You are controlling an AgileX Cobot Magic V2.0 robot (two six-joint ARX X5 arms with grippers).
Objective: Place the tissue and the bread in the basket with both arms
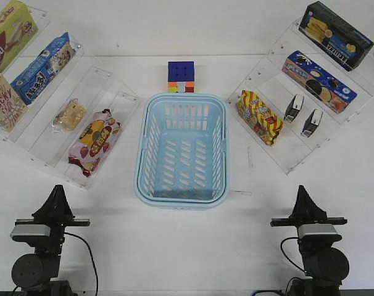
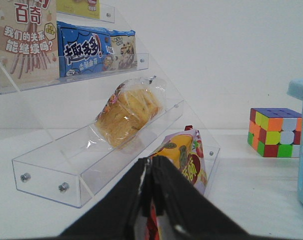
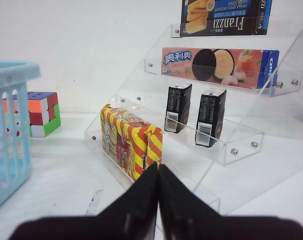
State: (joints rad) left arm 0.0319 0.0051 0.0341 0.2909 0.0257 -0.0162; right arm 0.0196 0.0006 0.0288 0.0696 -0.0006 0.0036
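Note:
The bread [image 1: 70, 115], tan in clear wrap, lies on the second step of the left clear rack; it also shows in the left wrist view [image 2: 128, 112]. Two black-and-white tissue packs [image 1: 294, 108] [image 1: 311, 123] stand on the right rack, seen also in the right wrist view [image 3: 178, 108] [image 3: 210, 116]. The light-blue basket [image 1: 181, 198] sits empty at the table's middle. My left gripper [image 1: 56, 191] is shut and empty at the front left. My right gripper [image 1: 303, 191] is shut and empty at the front right. Both are a short way in front of the racks.
A red-and-yellow snack bag [image 1: 93, 141] lies on the left rack's lowest step, below boxes of snacks. A striped red-yellow bag [image 1: 259, 116], a blue cookie box [image 1: 318, 81] and a black box [image 1: 336, 34] sit on the right rack. A colour cube [image 1: 181, 77] stands behind the basket.

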